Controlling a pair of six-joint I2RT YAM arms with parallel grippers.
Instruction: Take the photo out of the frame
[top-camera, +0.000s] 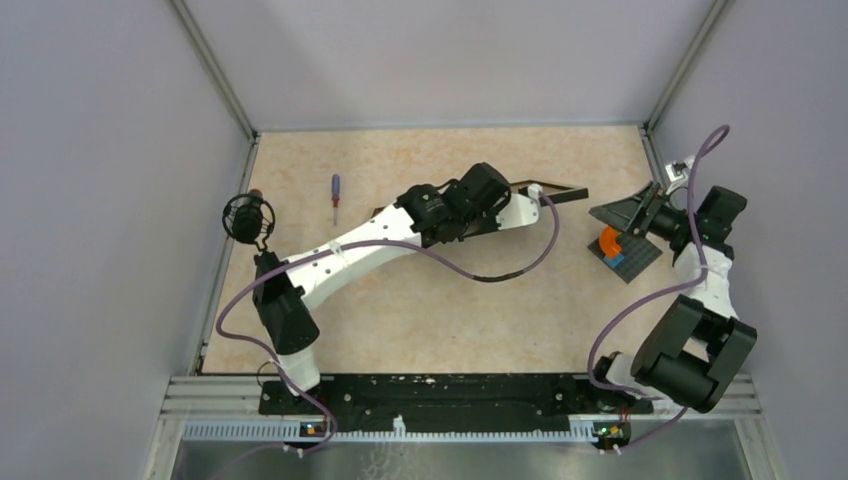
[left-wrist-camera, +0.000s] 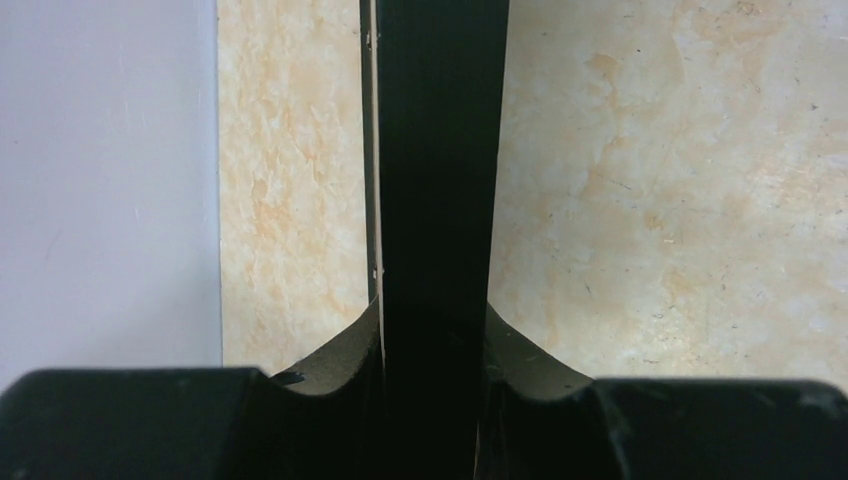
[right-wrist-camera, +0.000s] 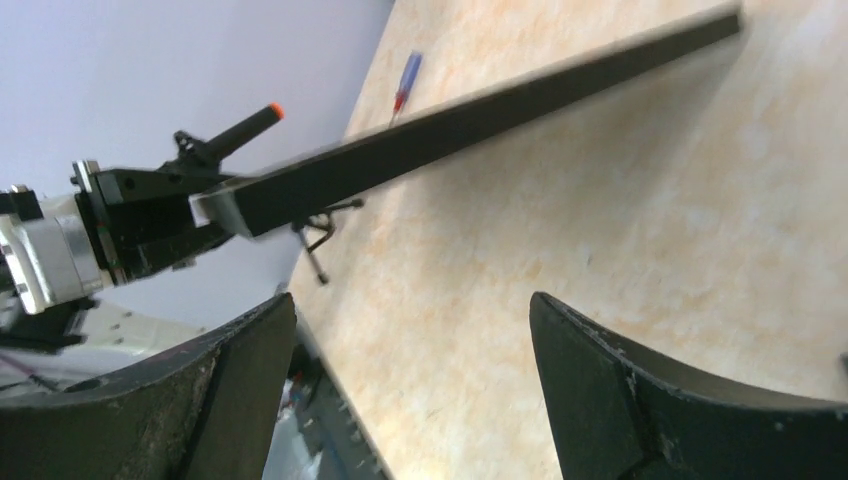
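The frame (top-camera: 565, 194) is lifted on edge above the table, so only its thin black rim shows. In the left wrist view that rim (left-wrist-camera: 435, 180) runs straight up between the fingers, and my left gripper (left-wrist-camera: 432, 320) is shut on it. From above, the left gripper (top-camera: 540, 196) is at mid-table. The right wrist view shows the frame (right-wrist-camera: 520, 100) as a long black bar held at its near end. My right gripper (right-wrist-camera: 410, 310) is open and holds nothing, below that bar; from above the right gripper (top-camera: 612, 214) is just right of the frame's end. The photo is hidden.
A screwdriver (top-camera: 335, 198) with a blue and red handle lies at the back left. A black round stand with an orange tip (top-camera: 248, 217) sits by the left wall. A grey plate with orange and blue blocks (top-camera: 625, 250) lies under the right arm. Walls enclose three sides.
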